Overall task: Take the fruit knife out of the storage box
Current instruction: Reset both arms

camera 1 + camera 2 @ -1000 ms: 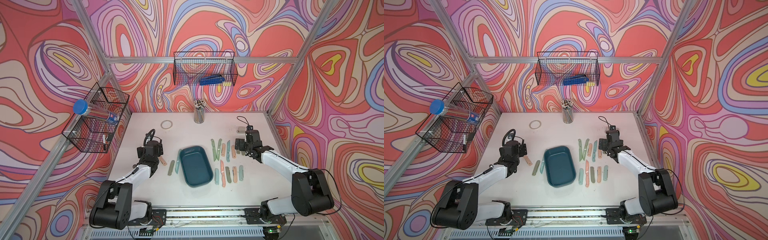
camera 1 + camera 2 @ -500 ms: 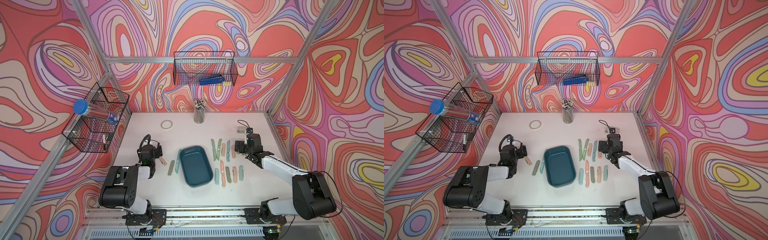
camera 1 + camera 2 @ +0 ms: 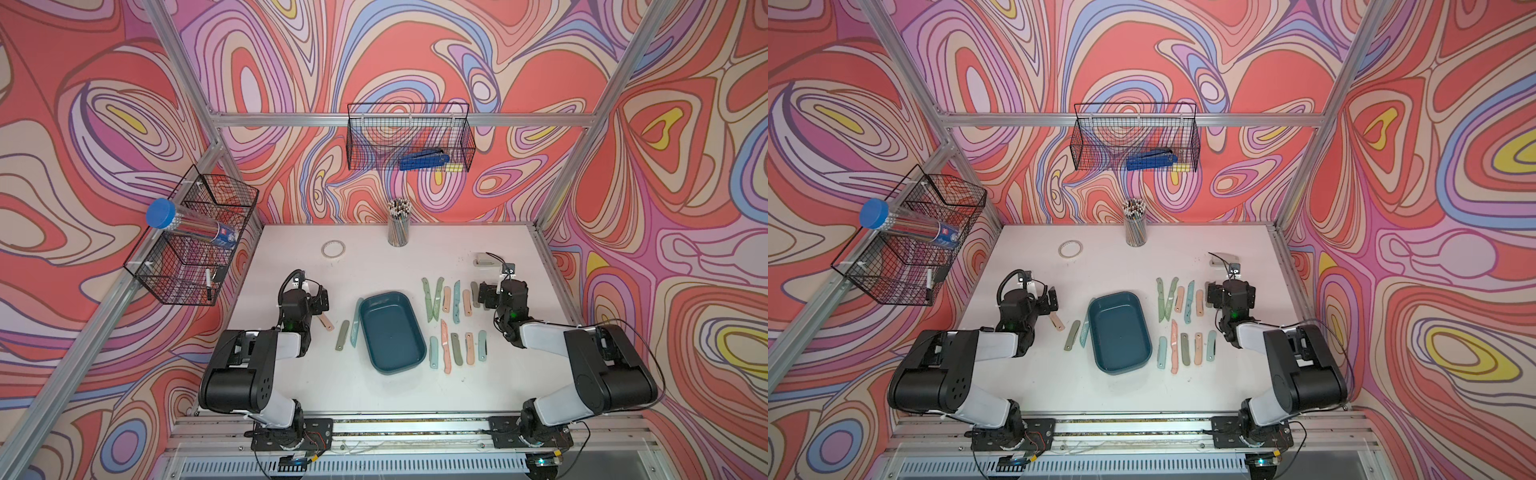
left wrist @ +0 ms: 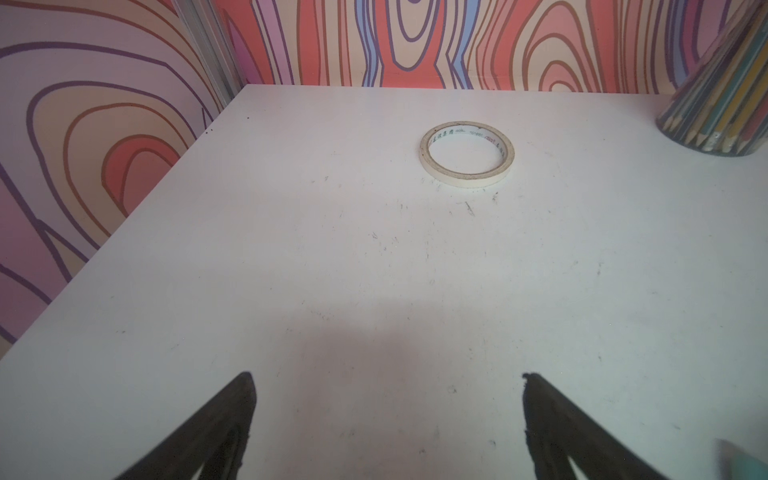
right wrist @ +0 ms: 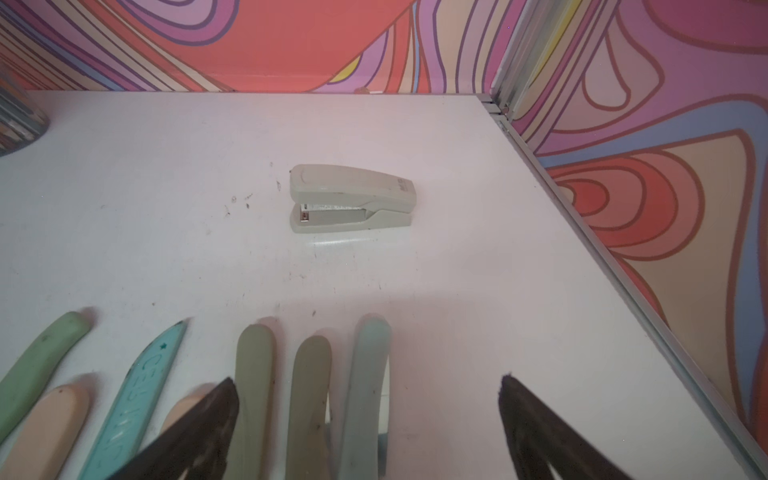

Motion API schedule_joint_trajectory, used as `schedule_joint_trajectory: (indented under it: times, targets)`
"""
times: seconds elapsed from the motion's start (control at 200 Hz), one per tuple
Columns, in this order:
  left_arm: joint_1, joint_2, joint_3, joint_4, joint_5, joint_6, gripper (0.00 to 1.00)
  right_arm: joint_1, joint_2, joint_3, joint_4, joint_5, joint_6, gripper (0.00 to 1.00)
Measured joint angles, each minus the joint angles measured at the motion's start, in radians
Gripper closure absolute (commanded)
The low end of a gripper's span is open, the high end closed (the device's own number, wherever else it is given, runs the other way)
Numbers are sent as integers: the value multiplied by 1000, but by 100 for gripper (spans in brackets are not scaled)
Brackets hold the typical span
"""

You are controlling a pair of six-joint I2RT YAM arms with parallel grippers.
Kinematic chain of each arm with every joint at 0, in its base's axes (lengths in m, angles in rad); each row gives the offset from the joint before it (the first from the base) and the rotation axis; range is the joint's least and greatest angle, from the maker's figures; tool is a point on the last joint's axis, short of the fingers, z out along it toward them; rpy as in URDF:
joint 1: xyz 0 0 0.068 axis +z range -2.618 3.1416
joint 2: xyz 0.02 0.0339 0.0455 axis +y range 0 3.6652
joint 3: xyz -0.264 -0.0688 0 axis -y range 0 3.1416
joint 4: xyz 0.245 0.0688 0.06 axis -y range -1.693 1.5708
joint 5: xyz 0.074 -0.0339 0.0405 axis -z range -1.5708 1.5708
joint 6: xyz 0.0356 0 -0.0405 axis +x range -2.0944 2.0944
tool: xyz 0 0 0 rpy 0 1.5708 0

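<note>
The dark teal storage box (image 3: 390, 332) (image 3: 1119, 332) lies mid-table, and no knife shows inside it. Several pastel fruit knives (image 3: 444, 332) lie in two rows to its right. Three more (image 3: 343, 336) lie on its left. My left gripper (image 3: 318, 300) (image 4: 386, 376) stands open over bare table, just beyond the pink knife (image 3: 326, 322) on that side. My right gripper (image 3: 484, 296) (image 5: 368, 380) is open too, low over the rightmost knives (image 5: 309, 399) of the far row, holding nothing.
A tape roll (image 3: 333, 249) (image 4: 467, 153) and a cup of pencils (image 3: 398, 226) stand near the back wall. A grey stapler (image 3: 486, 261) (image 5: 351, 199) lies beyond my right gripper. Black wire baskets (image 3: 409, 143) (image 3: 191, 237) hang on the back and left walls.
Both arms have swung their elbows forward, away from the front rail. Both grippers dipped slightly and stayed open.
</note>
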Motion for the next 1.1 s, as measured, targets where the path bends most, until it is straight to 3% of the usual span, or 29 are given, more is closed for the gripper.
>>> schedule_joint_trajectory:
  times: [0.19, 0.566, 1.102]
  targets:
    - [0, 0, -5, 6, 2, 0, 0, -6, 91, 0, 186, 10, -24, 2]
    - [0, 0, -5, 7, 8, 5, 0, -12, 134, -133, 503, 6, -35, 2]
    - [0, 0, -6, 10, 14, 8, 0, -21, 156, -110, 512, -34, -39, 2]
